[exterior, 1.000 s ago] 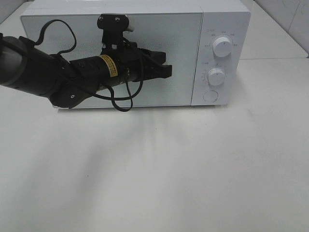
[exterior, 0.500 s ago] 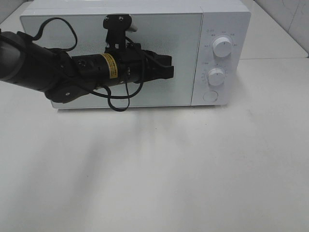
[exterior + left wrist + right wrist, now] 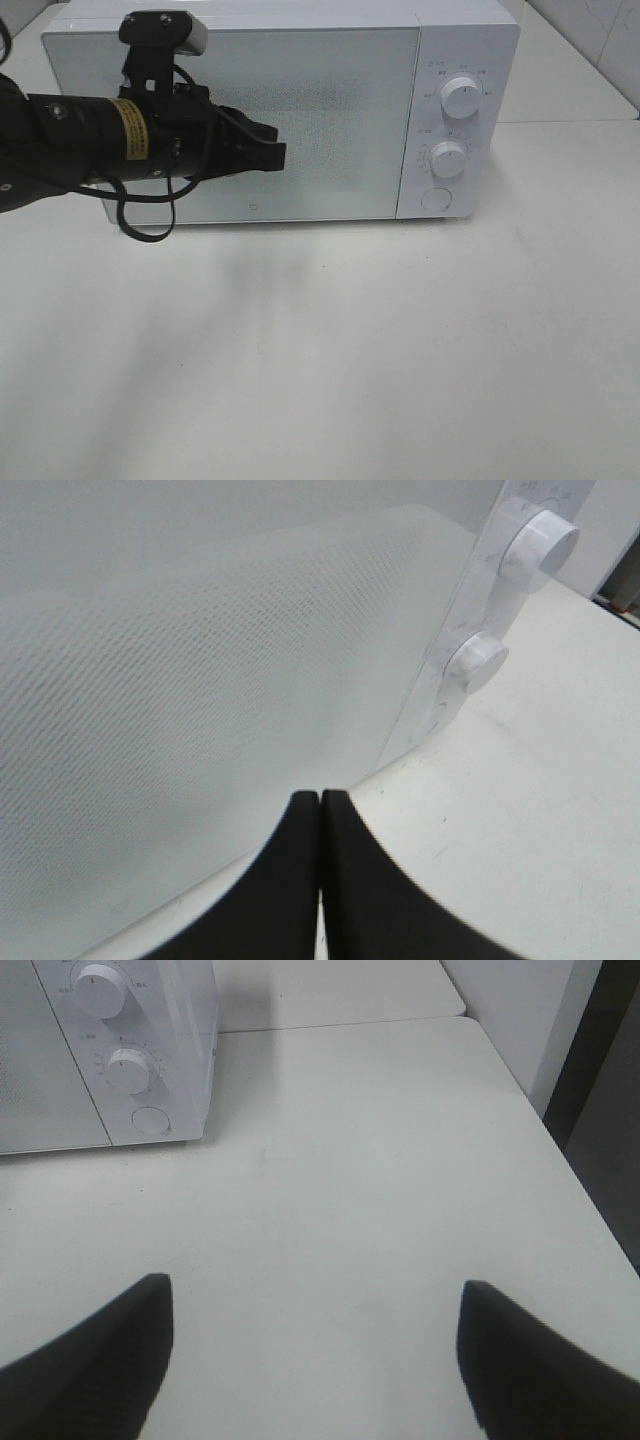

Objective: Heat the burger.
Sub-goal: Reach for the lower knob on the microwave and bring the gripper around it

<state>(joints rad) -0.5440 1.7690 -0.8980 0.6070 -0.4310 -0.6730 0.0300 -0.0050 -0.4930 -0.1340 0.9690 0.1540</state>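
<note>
Standing on the white table [image 3: 400, 350], the white microwave [image 3: 330, 20] has its door [image 3: 340, 120] shut. The door's dotted, frosted pane lets nothing inside be made out, so where the burger is cannot be told from any view. Right of the door sit an upper dial [image 3: 460, 97] and a lower dial [image 3: 449, 158], with a round button [image 3: 436, 199] beneath. The left gripper [image 3: 278, 157] hangs in front of the door's left half, pointing toward the dials, its black fingers [image 3: 290, 880] pressed together with nothing between them. The right gripper [image 3: 315, 1288] hovers over the table off the microwave's dial side, jaws spread wide, holding nothing
</note>
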